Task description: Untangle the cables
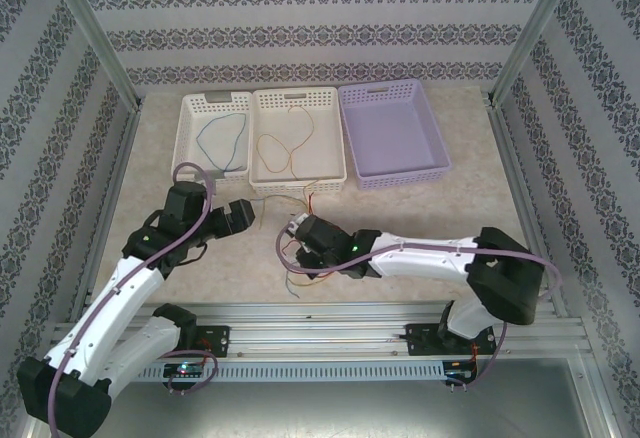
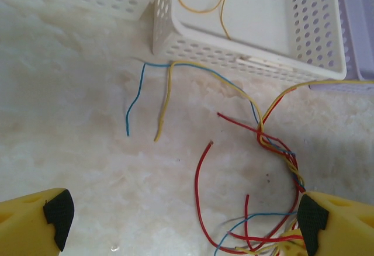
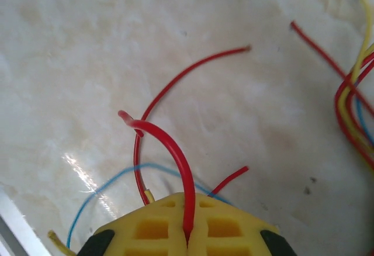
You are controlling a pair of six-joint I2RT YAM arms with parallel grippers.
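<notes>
Red is what your right hand [image 3: 188, 235] has: its fingers are pressed together on a red cable [image 3: 175, 151], which arches up out of the pinch and curves down to the bench [image 3: 70, 63]. From above, that hand [image 1: 300, 230] sits in front of the middle white basket [image 1: 298, 185], near its front wall. Your left hand [image 2: 182, 218] is spread wide, nothing between the fingers. From above it hovers [image 1: 240, 215] in front of that basket's left corner.

The cables [image 2: 274, 145] lie in a loose knot on the bench in front of the basket [image 2: 234, 54], red, yellow and blue strands crossing each other. A blue strand [image 2: 134, 101] and a yellow strand [image 2: 165, 98] run out of the knot and end side by side, just in front of the basket's near wall.

Inside the basket lies a yellow-orange cable [image 1: 285, 143], looped. Left of it, the left white basket [image 1: 183, 133] holds a blue cable [image 1: 222, 138]. To its right stands a lilac basket [image 1: 395, 138].
</notes>
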